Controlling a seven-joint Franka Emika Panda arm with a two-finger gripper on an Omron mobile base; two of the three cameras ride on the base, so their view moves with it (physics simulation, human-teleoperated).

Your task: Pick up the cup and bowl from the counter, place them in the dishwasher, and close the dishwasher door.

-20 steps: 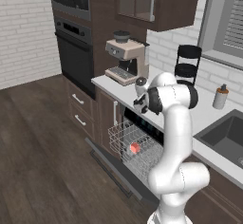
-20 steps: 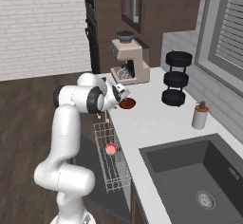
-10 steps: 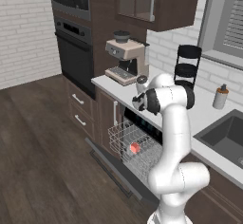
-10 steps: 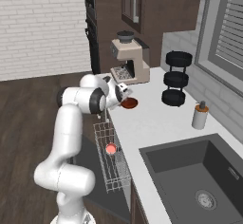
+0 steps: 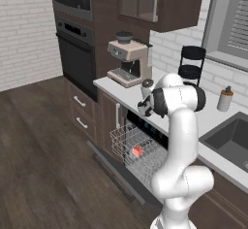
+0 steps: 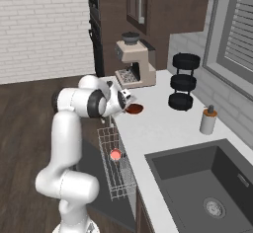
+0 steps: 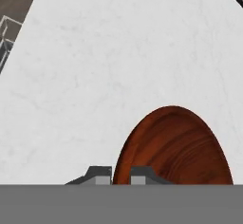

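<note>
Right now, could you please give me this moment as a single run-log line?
hand: shut on bowl rim | bowl: on counter | cup: in dishwasher rack | dishwasher door: open

the bowl (image 7: 174,147) runs under the bottom band (near rim cut off) in the hand view.

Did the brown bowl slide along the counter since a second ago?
Yes. In the right base view the bowl lies a little further right and nearer the camera on the counter than before, still in front of the coffee machine.
</note>
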